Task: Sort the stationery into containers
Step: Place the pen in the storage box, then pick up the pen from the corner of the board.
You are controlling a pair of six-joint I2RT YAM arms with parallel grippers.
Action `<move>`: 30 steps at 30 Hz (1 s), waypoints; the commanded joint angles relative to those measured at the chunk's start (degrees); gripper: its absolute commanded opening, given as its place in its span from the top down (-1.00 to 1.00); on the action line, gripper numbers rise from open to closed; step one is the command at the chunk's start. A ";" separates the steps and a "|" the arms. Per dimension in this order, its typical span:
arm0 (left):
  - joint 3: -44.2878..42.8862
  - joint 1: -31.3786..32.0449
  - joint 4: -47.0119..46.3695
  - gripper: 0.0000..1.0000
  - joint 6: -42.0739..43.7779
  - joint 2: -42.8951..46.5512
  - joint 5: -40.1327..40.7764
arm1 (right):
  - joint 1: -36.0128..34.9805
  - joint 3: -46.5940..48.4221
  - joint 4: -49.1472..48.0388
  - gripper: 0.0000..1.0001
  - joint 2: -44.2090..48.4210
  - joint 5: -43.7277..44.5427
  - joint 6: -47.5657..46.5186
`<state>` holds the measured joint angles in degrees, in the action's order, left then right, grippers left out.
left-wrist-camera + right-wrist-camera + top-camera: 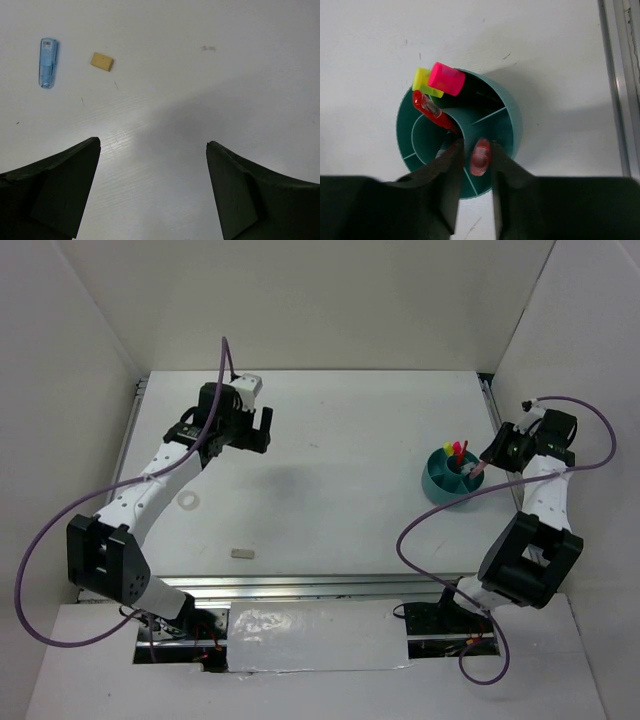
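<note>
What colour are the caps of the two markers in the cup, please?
Pink cap and yellow cap; the right wrist view shows them best.

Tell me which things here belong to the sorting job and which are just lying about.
Job: teal cup, pink highlighter, yellow highlighter, cupped red pen, held red pen, blue clip, tan eraser, grey eraser, tape ring.
Lying about: purple cables, foil-like sheet.

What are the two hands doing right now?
Left hand: open, holding nothing.
Right hand: closed on a red pen above the teal cup.
</note>
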<state>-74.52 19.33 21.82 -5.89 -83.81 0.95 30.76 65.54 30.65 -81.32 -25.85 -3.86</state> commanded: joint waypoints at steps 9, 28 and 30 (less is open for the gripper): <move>-12.82 -11.50 0.23 -0.82 11.95 -13.21 -6.22 | -0.88 0.90 -0.51 0.00 0.11 1.59 0.60; -48.53 -21.27 10.52 -0.60 19.51 -52.85 -15.98 | -4.92 7.94 5.99 -0.04 11.88 -7.46 2.28; -47.56 -20.74 9.30 -0.57 19.69 -53.56 -14.58 | -5.36 8.20 6.43 -0.04 12.24 -7.90 2.10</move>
<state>-121.03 -2.31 30.94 11.90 -136.66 -13.58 26.20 71.33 35.46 -70.43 -32.12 -2.11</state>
